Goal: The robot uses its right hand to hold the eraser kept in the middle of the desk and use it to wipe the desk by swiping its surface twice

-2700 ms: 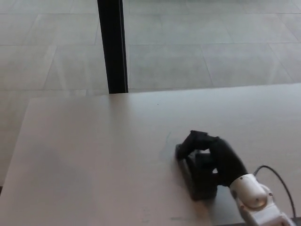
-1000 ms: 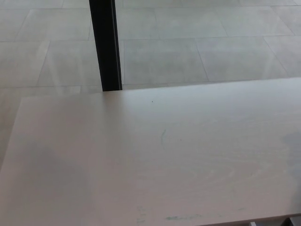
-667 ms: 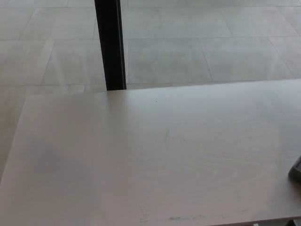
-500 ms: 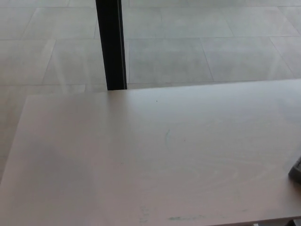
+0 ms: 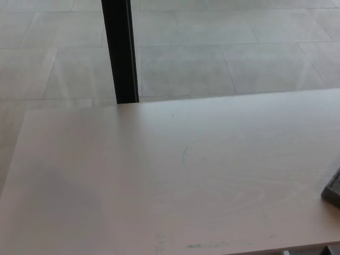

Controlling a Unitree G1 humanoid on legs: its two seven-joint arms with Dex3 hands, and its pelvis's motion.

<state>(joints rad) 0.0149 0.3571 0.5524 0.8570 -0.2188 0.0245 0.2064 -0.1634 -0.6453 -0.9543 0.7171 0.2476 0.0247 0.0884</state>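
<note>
At the far left, pale tiled floor [image 5: 53, 64] is being shown beyond the desk's left edge, its large square slabs divided by thin grout lines and carrying a soft sheen. A black upright post [image 5: 120, 50], flat-sided and matte, is being seen rising from behind the desk's far edge, a little left of centre.

The desk [image 5: 133, 180] is being presented as a broad, smooth slab of light wood-look laminate with a faint grain and a dull gloss. Its far edge is being drawn as a straight line slanting slightly upward toward the right, and its left edge is running diagonally down toward the near left corner. A tiny dark speck [image 5: 172, 115] is being noticed close to the far edge, and a short greenish mark [image 5: 184, 154] is being seen near the middle of the surface. A fainter greenish smear [image 5: 204, 245] is being made out along the near edge.

Almost the whole surface is being left open, from the left edge across the middle.

At the right border, a dark, flat-edged corner of what appears to be the eraser [image 5: 333, 188] is being cut off by the frame, resting on the desk. Neither hand is being shown, so their state cannot be told.
</note>
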